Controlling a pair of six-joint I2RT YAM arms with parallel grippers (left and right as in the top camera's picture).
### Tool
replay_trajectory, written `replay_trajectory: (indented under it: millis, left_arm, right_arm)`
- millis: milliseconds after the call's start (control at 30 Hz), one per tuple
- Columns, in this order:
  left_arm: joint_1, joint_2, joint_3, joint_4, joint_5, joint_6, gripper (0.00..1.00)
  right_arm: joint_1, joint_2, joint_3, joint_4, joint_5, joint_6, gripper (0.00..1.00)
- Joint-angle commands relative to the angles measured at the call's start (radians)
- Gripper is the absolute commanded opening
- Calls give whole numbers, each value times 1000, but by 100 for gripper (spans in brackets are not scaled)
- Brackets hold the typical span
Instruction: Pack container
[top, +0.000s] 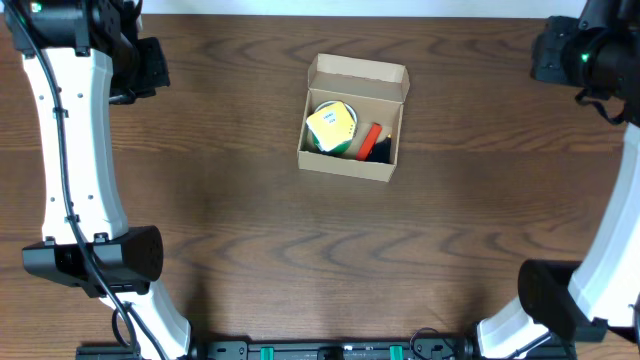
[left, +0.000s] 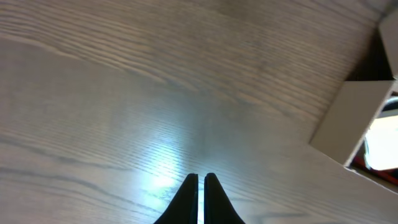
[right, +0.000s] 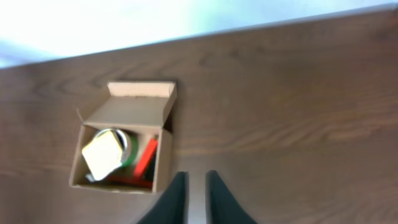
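So here's where we're at: the container sits toward the far middle of the table, lid flap standing open on its far side. Inside we can see a green roll with a yellow square thing on top, a red stick-shaped item beside it, and something black in the corner. It might be a marker or a clip; the views are too soft to call it.

Both arms are well clear of the box, up near the far corners. The left gripper has its fingers pinched right together over bare wood, holding nothing, with the box off at the right edge of its view. The right gripper is closed down to a thin sliver, also empty-handed, and the box is ahead and to the left in its camera.

If the contents are all in, we reckon the lid is what's left. What worries us:

- The box looks light and nothing is bracing it, so a push on the flap could just scoot it across the table instead of folding it.
- The yellow piece rides high on the roll, so the lid may land on it and spring back.
- A closed fingertip is a narrow pusher and could slip off the flap edge or crease the cardboard.
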Motion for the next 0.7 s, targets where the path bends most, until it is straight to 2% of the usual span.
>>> replay_trajectory:
  millis: [0, 300, 567, 667]
  left_arm:
    - [-14, -3, 3, -72, 62, 40, 6]
    - [-78, 43, -29, -20, 126, 125, 6]
    - [-85, 243, -56, -9, 347, 251, 6]
    - [-107, 326, -56, -6, 381, 273, 6]
  right_arm:
    - [-2, 90, -39, -26, -21, 12, 1]
    - [6, 269, -117, -5, -91, 12, 1]
    - [42, 344, -210, 42, -87, 11, 1]
    - [53, 346, -277, 96, -75, 11, 1]
